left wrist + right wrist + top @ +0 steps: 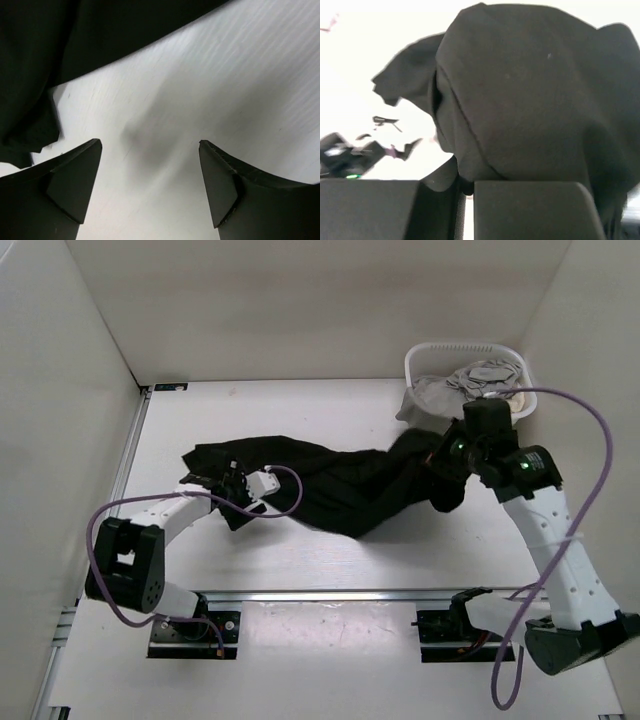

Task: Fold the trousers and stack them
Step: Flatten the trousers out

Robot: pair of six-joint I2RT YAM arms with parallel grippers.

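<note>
1. The trousers (320,480) stretch in a dark band across the table (300,570), from just in front of the white basket (420,358) away to its left.
2. The end of the trousers nearest the basket is raised off the table and hangs in folds.
3. The right arm rises from its base, leans toward the basket and bends at the wrist. The right gripper (440,455) is just in front of the basket.
4. In the right wrist view its fingers (525,210) are pressed nearly together, pinching black cloth.
5. The left arm is folded low at the elbow, with its forearm reaching out flat. The left gripper (228,482) is at the end of the trousers far from the basket.
6. In the left wrist view its fingers (65,185) stand wide apart over bare table and hold nothing.
7. A grey garment (445,390) lies in the basket.
</note>
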